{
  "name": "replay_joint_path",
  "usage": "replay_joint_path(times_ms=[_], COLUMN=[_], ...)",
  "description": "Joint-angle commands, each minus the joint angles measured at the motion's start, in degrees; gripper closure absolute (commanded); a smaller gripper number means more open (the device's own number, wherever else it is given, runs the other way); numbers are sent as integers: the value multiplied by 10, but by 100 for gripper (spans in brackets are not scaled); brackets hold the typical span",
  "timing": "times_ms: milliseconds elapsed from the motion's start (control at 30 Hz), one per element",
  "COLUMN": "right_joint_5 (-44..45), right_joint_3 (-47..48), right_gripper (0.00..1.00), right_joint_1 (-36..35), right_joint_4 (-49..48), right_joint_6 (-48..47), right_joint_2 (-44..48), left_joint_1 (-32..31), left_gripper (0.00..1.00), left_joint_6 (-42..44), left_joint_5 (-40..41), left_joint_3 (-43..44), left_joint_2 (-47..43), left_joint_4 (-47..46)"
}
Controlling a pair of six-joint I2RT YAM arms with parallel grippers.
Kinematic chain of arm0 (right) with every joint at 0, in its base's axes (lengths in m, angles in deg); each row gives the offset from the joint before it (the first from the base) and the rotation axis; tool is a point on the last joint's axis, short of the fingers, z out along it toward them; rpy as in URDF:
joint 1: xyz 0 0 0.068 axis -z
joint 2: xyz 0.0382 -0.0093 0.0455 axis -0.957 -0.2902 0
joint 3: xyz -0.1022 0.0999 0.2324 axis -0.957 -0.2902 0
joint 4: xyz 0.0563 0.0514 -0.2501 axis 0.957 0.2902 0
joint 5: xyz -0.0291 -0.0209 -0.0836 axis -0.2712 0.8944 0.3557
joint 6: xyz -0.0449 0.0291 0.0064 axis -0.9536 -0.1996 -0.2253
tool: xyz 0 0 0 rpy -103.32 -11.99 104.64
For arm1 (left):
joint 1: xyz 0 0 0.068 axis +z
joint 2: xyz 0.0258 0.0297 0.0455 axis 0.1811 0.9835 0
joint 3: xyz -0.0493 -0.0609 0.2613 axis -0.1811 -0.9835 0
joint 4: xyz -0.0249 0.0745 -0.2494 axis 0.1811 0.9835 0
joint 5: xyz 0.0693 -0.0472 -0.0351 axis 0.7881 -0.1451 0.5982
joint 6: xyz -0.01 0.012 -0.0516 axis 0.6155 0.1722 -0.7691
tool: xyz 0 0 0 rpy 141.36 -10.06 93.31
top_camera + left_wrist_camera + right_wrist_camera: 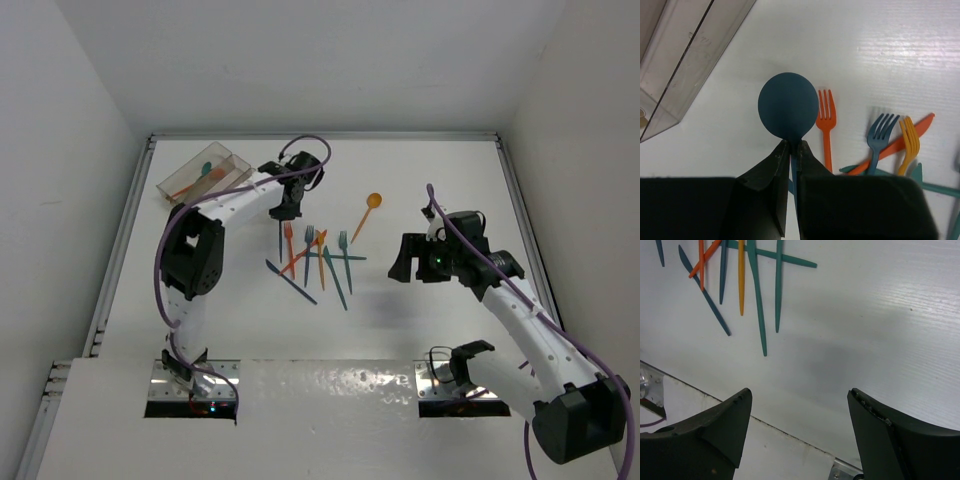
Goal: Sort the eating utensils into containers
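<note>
Spoon [788,111] front and centre in the left wrist view: dark blue, round bowl sticking out past the left claw [791,145], thin handle pinched between the black fingertips. Clamped shut on that handle, no gap showing. Seen from above, sits between the clear tray [236,160] at the far left and the loose pile of forks and knives [315,262] mid-table. In the tray, a teal spoon [207,168] and an orange piece [183,190], compartments hard to tell apart. Just beside the gripped bowl, an orange fork [826,125] flat on the white table [900,45], then a blue fork [879,131], a yellow fork [910,137] and an orange knife [925,124] crossing them. Off alone to the right of the pile, an orange spoon [370,210]. Over on the right, right claw [402,258] spread wide, gripping nothing, clear of the pile, only bare tabletop between its fingers.
</note>
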Motion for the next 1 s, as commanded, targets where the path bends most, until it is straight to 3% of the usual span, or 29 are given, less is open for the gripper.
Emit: replay_joint_path(times_ms=[0, 233, 400, 533, 633, 833, 967], right_joint_5=[-5, -11, -13, -13, -15, -24, -28], right_joint_3=[8, 15, 15, 15, 17, 18, 19], right_gripper=[24, 24, 24, 24, 24, 24, 24], right_joint_1=[-3, -3, -3, -2, -3, -2, -2], right_joint_4=[-16, -17, -17, -18, -20, -24, -19], right_joint_6=[1, 2, 1, -3, -5, -5, -6], right_joint_2=[-3, -6, -4, -4, -9, -21, -37], left_joint_1=[-8, 11, 101, 185, 211, 294, 305], left_gripper=[100, 100, 100, 100, 100, 100, 100], left_joint_6=[43, 100, 180, 284, 382, 544, 665], left_joint_5=[-22, -16, -57, -95, -100, -178, -181], left_joint_3=[-23, -18, -19, -31, -62, -45, -58], left_joint_2=[-59, -82, -126, -158, -178, -147, -133], left_joint_4=[-50, -95, -151, -220, -291, -351, -403])
